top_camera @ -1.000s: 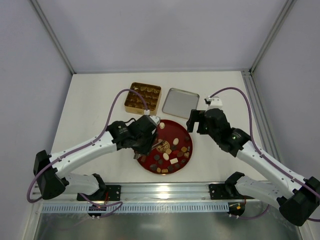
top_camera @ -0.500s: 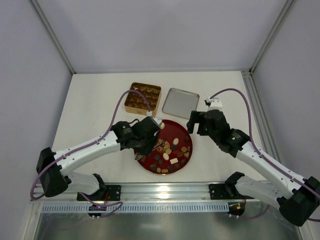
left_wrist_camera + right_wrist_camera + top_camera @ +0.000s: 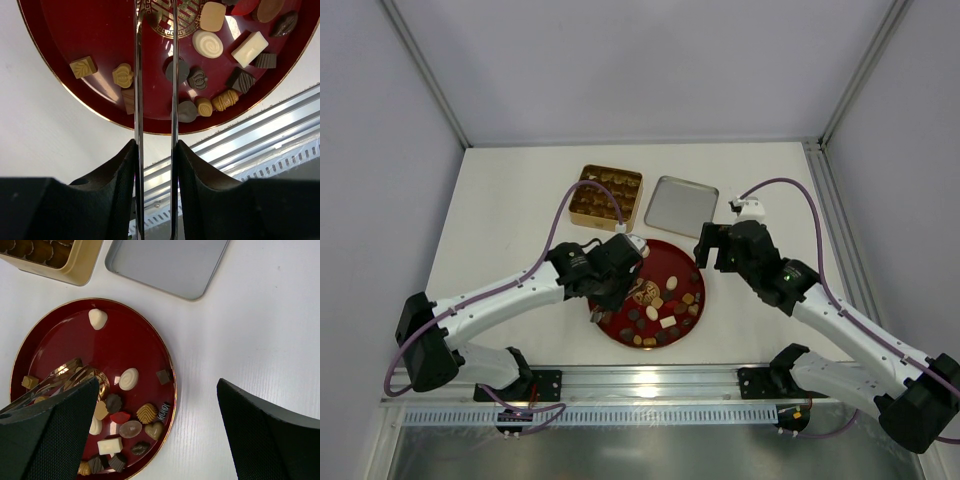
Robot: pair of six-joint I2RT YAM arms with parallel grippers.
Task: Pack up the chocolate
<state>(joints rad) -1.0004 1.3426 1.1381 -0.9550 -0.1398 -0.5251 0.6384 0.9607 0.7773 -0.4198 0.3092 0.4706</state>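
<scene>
Compared with one second ago, the left arm has moved a little further over the plate (image 3: pixel 131 337). The left gripper (image 3: pixel 155 145) has pressed a little more on the tongs (image 3: pixel 138 100). The right arm has not moved.

The left gripper is closed on the tongs, one dark ribbed finger on each blade. The two thin blades run almost parallel with a narrow gap between them. They reach over the plate toward the gold emblem in its middle. Their tips are cut off in the left wrist view, so I cannot tell if they grip a piece.

The chocolates (image 3: pixel 209 44) all lie on the plate, mostly in its near half. A caramel square piece (image 3: pixel 128 100) touches the outside of the left blade. Two dark round pieces sit just beside the right blade. One cream piece (image 3: pixel 97 318) lies alone near the far rim of the plate.

The right gripper (image 3: pixel 157 385) hangs beside the right rim of the plate with its jaws wide apart, and it holds nothing.

The plate is round, glossy, dark red, with a thin gold edge. Beyond the plate stand a square gold tin (image 3: pixel 607 195) with brown cups inside and a flat grey metal lid (image 3: pixel 681 206), both on the white table (image 3: pixel 500 220).
</scene>
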